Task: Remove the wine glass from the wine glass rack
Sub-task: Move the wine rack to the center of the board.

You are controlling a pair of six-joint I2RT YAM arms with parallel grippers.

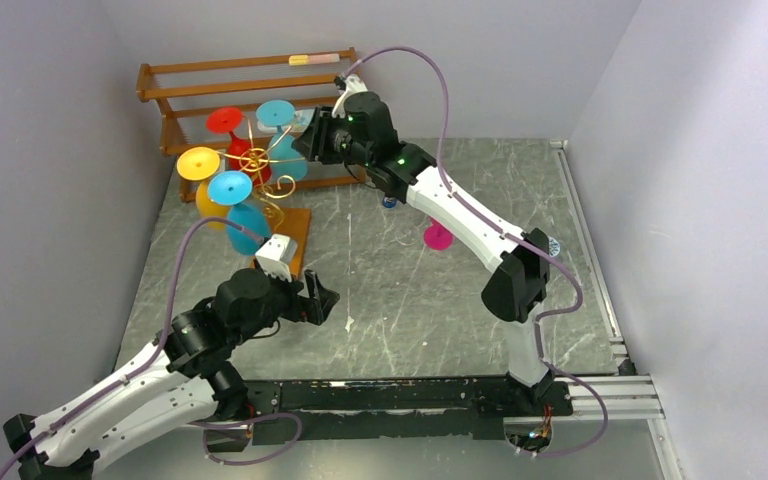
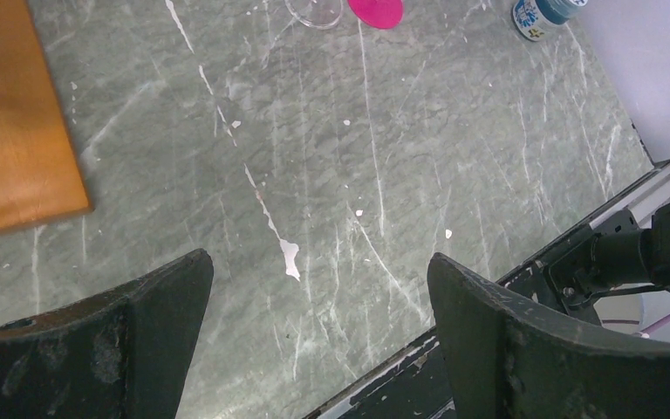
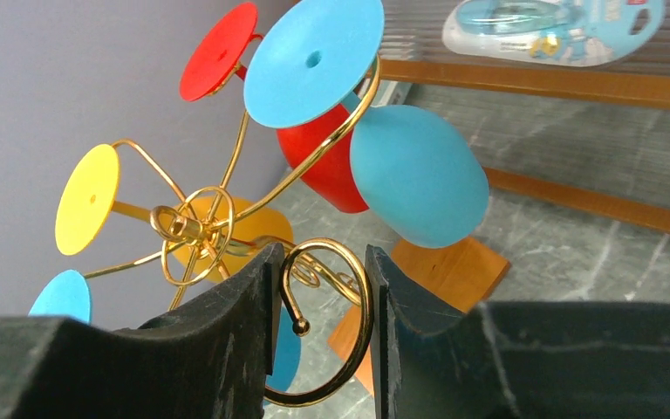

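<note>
- The wine glass rack (image 1: 260,160) stands at the back left of the table (image 1: 440,310) on its flat wooden base (image 1: 296,235).
- The glasses hang upside down with their round feet hooked in the gold arms. I think that is what stops them from falling.
- The right gripper (image 3: 318,288) is up high, right at the rack. That is likely because the glasses have to be reached from the side.
- Its fingers are only a little way apart and they hold no glass.
- An empty gold curl (image 3: 324,243) sits in the gap between the fingers (I cannot tell if they touch it).
- The closest glass is the blue wine glass (image 3: 414,188). In the right wrist view it hangs just above the fingers and to the right, apart from them.
- A red glass (image 3: 327,170) hangs close behind the blue one, so a grab there has to be careful.
- The left gripper (image 2: 318,262) is wide open and empty. It hangs well above the table near a corner of the wooden base, out of the way.
- A pink glass (image 1: 438,236) is down on the table, well apart from the rack.
</note>
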